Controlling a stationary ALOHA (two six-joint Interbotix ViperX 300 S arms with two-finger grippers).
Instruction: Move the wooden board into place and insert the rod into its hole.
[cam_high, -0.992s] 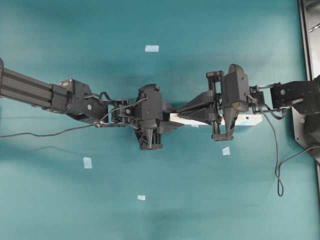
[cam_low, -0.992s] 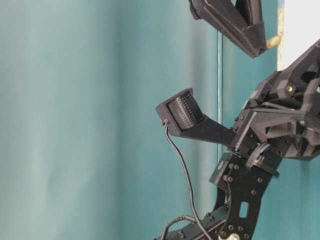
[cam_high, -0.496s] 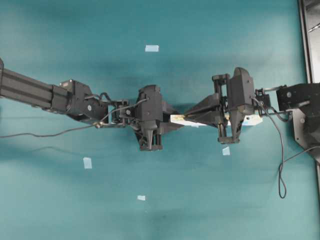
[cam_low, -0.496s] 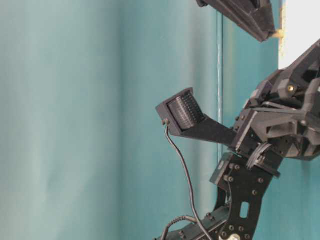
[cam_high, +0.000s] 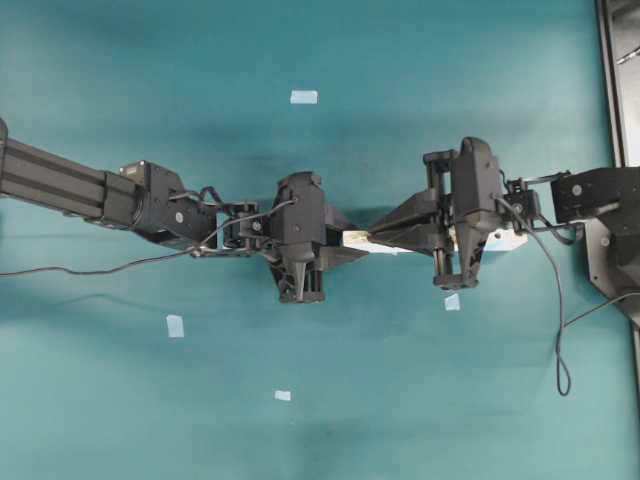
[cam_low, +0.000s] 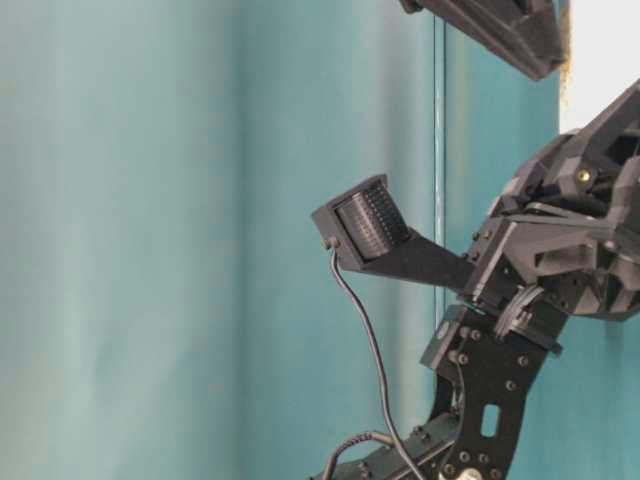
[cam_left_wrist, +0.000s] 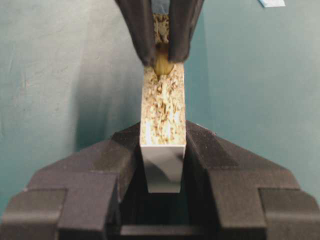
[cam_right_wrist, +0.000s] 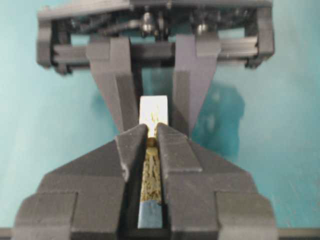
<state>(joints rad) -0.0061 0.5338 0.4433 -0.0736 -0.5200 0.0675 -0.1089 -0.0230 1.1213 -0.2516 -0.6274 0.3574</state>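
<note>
Both black arms reach level toward mid-table, tips meeting: the left gripper (cam_left_wrist: 161, 165) clamps the end of the long pale chipboard-topped wooden board (cam_left_wrist: 163, 117), while the right gripper (cam_right_wrist: 152, 135), fingers nearly together, pinches the small tan cylindrical rod (cam_left_wrist: 162, 64) upright on the board's top. Only the wrist views show the rod; overhead, the board (cam_high: 356, 238) shows only partly on the teal table (cam_high: 400, 400).

The wooden board (cam_left_wrist: 163, 112) shows a rough, flaky chipboard edge and a smooth, glossy white face.
</note>
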